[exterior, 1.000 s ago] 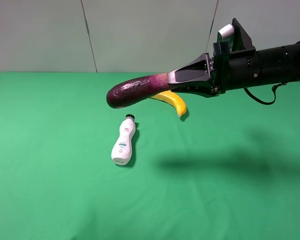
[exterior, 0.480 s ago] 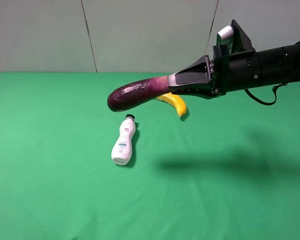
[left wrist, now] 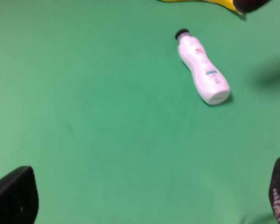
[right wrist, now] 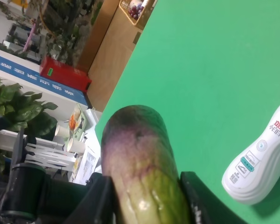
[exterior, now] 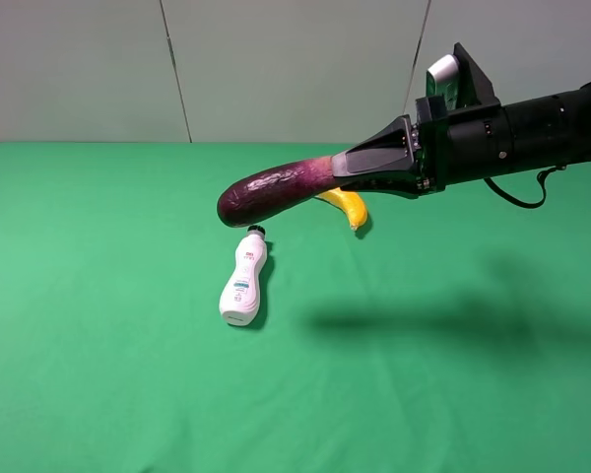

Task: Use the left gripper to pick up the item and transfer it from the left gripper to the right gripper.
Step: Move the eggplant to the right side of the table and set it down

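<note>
Pinching the eggplant (exterior: 276, 189) between its fingers, the right gripper (exterior: 374, 161) should be holding level; the left gripper (left wrist: 147, 203) is gaping empty.

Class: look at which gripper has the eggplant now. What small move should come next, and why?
Probably just a steady hold by the right gripper: its jaws are shut on the stem end of the eggplant, holding it clear of the green cloth, while the left gripper is open and empty, so the handover looks done.
</note>
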Available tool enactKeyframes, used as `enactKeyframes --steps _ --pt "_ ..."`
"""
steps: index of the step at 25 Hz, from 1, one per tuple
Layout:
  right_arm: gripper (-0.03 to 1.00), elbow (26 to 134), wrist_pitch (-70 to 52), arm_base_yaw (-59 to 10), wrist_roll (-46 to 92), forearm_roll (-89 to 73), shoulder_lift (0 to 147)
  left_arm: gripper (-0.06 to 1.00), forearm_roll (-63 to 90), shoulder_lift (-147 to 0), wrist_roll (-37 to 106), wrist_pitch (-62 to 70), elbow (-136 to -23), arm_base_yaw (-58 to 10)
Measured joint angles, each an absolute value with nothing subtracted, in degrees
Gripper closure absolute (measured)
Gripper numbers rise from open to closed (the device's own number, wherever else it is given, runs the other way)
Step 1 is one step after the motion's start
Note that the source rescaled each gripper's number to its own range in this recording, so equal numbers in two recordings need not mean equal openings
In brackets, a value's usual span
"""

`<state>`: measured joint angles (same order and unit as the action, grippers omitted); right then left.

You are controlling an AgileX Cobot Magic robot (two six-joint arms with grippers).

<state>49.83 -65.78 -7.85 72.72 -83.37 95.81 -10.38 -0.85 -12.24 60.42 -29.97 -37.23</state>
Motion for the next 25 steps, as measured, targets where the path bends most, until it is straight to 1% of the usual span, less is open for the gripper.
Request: enactKeyframes --steps 4,20,22,25 --pt "0.95 49.8 -65.8 -7.9 72.7 -83.4 95.8 -0.05 -9.1 0.3 -12.2 61.2 -27.8 -37.2" --pt "0.95 49.8 -65.8 -7.9 71.1 -81.7 95.8 -0.05 -8.9 0.4 -12.2 61.2 -27.7 -37.1" --pt "0.95 49.8 -65.8 -7.9 70.4 -81.7 95.8 -0.05 -8.9 0.4 -12.2 61.2 -27.7 -35.6" --pt "0.95 49.8 -65.8 -7.9 69.9 -81.5 95.8 -0.05 -8.9 0.4 -12.2 61.2 -27.7 -30.9"
